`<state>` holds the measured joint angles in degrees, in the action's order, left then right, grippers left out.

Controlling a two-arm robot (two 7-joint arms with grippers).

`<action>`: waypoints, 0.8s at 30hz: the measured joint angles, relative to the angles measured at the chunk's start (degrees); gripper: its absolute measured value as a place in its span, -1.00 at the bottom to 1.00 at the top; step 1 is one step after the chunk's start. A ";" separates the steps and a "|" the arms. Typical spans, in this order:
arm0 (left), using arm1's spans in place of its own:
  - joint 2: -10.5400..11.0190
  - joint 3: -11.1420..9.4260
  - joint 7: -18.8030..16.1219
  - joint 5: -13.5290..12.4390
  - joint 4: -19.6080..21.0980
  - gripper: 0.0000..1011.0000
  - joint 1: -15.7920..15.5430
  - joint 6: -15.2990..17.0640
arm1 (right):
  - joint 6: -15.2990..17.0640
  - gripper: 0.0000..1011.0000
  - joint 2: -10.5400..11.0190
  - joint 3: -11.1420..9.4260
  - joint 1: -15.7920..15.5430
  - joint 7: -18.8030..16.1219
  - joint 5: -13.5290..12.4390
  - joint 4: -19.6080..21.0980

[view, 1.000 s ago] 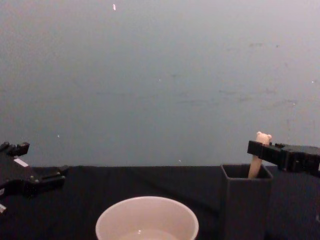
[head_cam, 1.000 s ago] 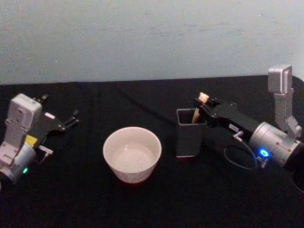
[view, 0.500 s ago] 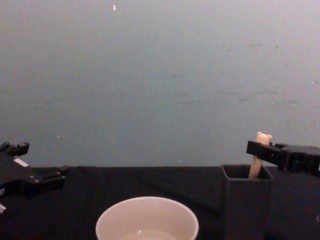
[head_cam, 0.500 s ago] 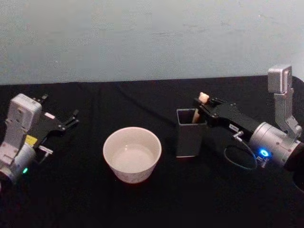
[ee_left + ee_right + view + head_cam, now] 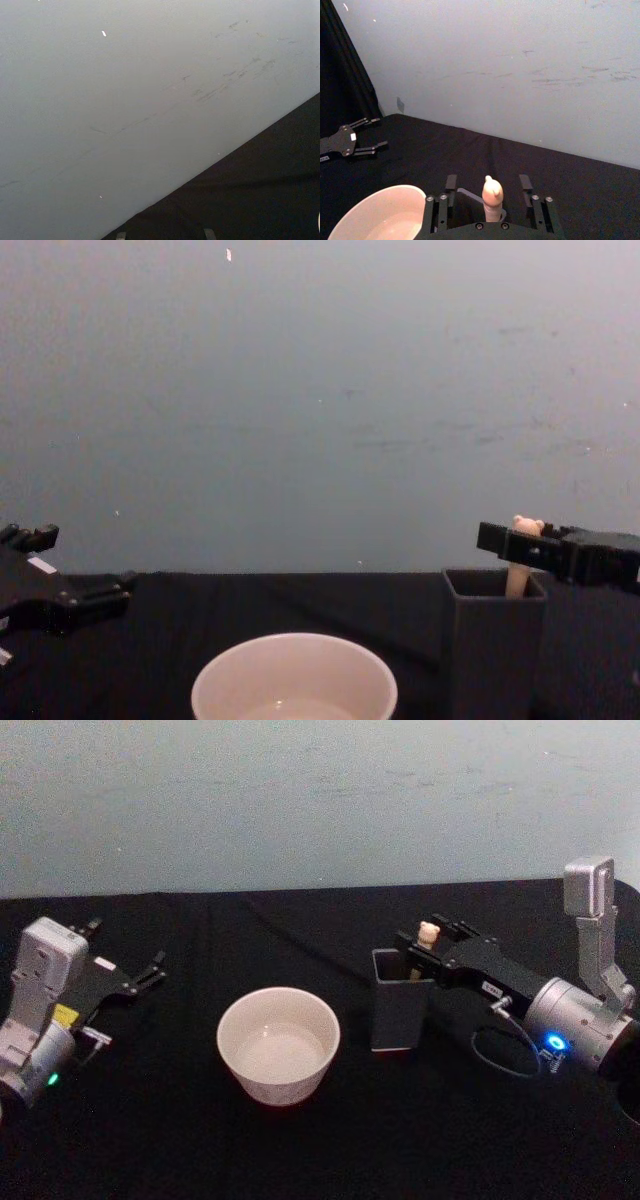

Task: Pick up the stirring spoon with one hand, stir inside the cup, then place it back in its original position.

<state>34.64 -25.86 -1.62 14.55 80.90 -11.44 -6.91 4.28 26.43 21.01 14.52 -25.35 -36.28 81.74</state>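
One spoon, one cup, one holder, two grippers on a black table (image 5: 300, 1150).

R gripper (image 5: 425, 938) sits at the top of the dark grey square holder (image 5: 402, 1003), fingers (image 5: 451, 182) spread apart, one on each side of the stirring spoon (image 5: 424, 942). In the right wrist view the beige bear-head handle (image 5: 491, 197) stands upright between the two fingers with a gap on both sides, so the pincer is released, not clamped on it. In the chest view the gripper (image 5: 520, 545) crosses in front of the handle just below the bear head (image 5: 526, 528); from that side it's hard to judge contact, prob. none. Spoon stands inside the holder (image 5: 494, 640), directly under/between the R fingers; only the handle top shows, bowl hidden inside.

Cup (image 5: 278, 1043): cream, round, upright, well apart from the R gripper, to its left and nearer the robot, past the holder. Its rim (image 5: 375, 212) shows beside the gripper in the right wrist view. Looks empty, or maybe a thin layer of liquid; can't tell.

L gripper (image 5: 128, 975) rests far off at the table's left side, fingers apart, holding nothing, well apart from cup and holder; also seen in the chest view (image 5: 70, 595).
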 joint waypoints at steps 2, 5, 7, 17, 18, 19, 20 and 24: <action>0.00 0.00 0.00 0.00 0.00 0.98 0.00 0.00 | 0.00 0.61 0.00 0.00 0.00 0.00 0.00 0.00; 0.00 0.00 0.00 0.00 0.00 0.98 0.00 0.00 | 0.00 0.79 0.00 0.00 0.00 0.00 0.00 0.00; 0.00 0.00 0.00 0.00 0.00 0.98 0.00 0.00 | 0.00 0.85 0.00 0.00 0.00 0.00 0.00 0.00; 0.00 0.00 0.00 0.00 0.00 0.98 0.00 0.00 | -1.82 0.98 -0.13 -0.16 -0.24 -0.06 0.85 0.45; 0.00 0.00 0.00 -0.01 0.00 0.98 0.00 0.00 | -2.32 0.98 -0.25 -0.31 -0.34 0.08 1.06 0.62; 0.00 0.00 0.00 0.00 0.00 0.98 0.00 0.00 | -3.47 0.98 -0.54 -0.64 -0.54 0.66 1.67 0.97; 0.00 0.00 0.00 0.00 0.00 0.98 0.00 0.00 | -3.99 0.98 -0.71 -0.83 -0.67 1.02 1.99 1.17; 0.00 0.00 0.00 -0.01 0.00 0.98 0.00 0.00 | -7.86 0.98 -2.36 -2.39 -1.57 5.23 4.98 2.80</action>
<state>34.65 -25.86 -1.62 14.55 80.90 -11.43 -6.91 -3.58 24.07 18.62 12.95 -20.12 -31.31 84.54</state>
